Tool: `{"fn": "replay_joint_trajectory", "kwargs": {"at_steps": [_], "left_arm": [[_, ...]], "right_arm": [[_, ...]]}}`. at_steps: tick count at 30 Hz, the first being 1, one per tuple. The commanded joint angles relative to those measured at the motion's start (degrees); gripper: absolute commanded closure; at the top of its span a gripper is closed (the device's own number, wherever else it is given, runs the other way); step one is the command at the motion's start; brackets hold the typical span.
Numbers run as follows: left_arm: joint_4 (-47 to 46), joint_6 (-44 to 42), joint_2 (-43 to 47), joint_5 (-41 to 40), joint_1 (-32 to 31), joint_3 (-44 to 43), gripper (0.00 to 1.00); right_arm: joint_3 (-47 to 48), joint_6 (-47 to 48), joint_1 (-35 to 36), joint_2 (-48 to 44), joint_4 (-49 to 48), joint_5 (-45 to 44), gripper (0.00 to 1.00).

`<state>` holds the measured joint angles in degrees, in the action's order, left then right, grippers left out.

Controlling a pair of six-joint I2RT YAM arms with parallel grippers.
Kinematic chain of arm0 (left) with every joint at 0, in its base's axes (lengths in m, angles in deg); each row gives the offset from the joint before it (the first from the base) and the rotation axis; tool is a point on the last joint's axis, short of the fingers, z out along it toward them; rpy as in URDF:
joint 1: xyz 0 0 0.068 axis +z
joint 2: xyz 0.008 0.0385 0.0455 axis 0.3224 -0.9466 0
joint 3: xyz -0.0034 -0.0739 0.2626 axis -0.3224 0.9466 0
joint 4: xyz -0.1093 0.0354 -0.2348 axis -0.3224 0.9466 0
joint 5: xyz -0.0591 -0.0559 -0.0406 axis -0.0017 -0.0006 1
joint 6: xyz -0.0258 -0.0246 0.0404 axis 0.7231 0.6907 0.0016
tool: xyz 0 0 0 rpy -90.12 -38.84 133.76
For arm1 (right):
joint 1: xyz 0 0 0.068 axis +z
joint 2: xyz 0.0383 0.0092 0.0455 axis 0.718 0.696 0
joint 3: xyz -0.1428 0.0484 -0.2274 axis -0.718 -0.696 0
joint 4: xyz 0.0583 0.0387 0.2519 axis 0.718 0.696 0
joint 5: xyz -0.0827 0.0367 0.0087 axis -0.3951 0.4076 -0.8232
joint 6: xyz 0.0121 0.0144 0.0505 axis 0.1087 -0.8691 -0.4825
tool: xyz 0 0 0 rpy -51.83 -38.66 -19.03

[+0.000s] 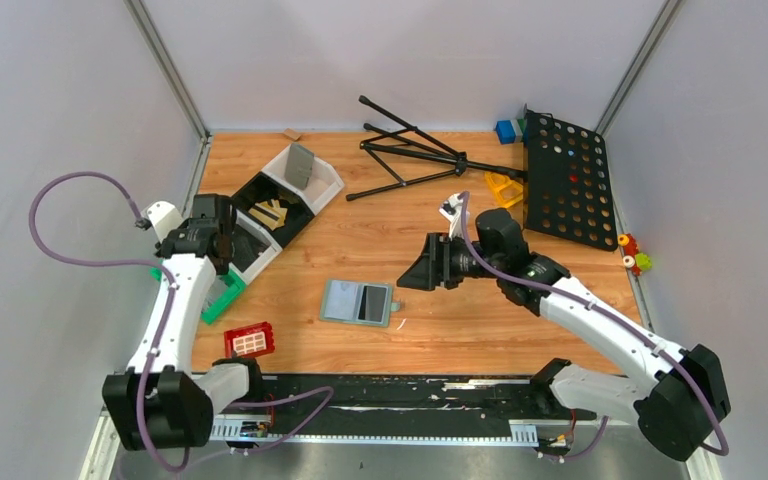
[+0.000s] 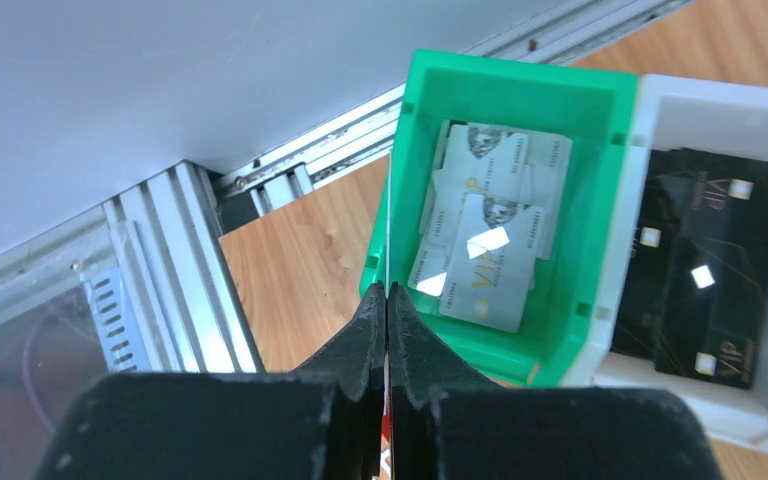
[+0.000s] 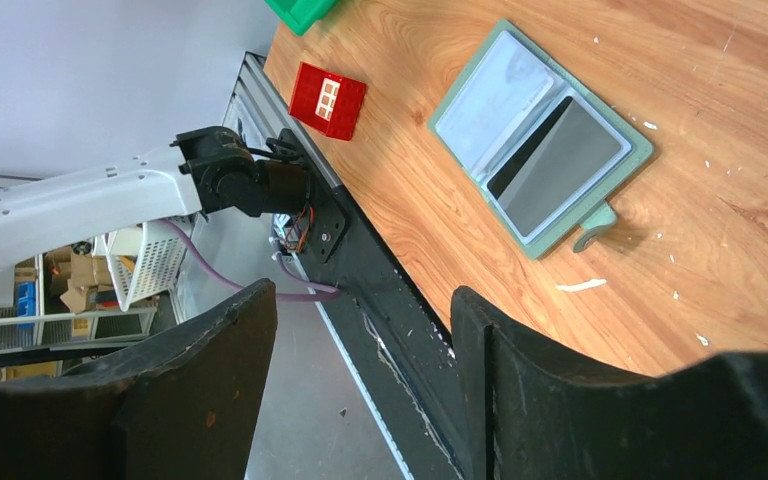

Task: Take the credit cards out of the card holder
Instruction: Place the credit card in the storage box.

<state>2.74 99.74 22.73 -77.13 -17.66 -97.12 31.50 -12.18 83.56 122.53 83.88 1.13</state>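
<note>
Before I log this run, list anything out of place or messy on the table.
White scraps litter the table beside the open card holder. The cards in the green bin lie in a crooked, overlapping pile. A black tripod lies flat at the back.

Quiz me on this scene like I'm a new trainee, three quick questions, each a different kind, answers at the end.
1. True or false: the card holder lies open on the table.
2. The right tool is: A) shut on a card, B) open and empty, C) out of sight.
3. Fill in: the pale credit cards lie in the ___ tray.

Key: 1 true; 2 B; 3 green.
</note>
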Motion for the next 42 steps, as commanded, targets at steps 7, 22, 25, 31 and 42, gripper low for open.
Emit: {"fn": "replay_joint_trajectory", "kwargs": {"at_steps": [7, 22, 25, 31, 42], "left_arm": [[-8.5, -1.6, -12.2, 6.5, 3.8, -0.9, 1.00], [-9.8, -2.3, -22.0, 10.3, 7.6, -4.3, 0.52], [-10.5, -4.1, -20.1, 12.2, 7.6, -4.2, 0.42], [-8.1, -5.6, -15.6, 14.6, 7.6, -5.2, 0.39], [-20.6, -20.3, 9.6, 48.6, -8.4, 9.9, 0.24]], "right_arm": [[1.0, 2.0, -0.3, -4.1, 3.5, -2.7, 0.36], [1.0, 2.9, -0.3, -1.8, 5.4, -6.9, 0.34], [-0.1, 2.6, -0.4, -1.7, 5.0, -7.8, 0.34], [-1.2, 2.0, -0.4, -1.4, 3.6, -8.0, 0.34], [-2.8, 2.5, 0.3, 3.4, 6.4, -19.9, 0.27]]}}
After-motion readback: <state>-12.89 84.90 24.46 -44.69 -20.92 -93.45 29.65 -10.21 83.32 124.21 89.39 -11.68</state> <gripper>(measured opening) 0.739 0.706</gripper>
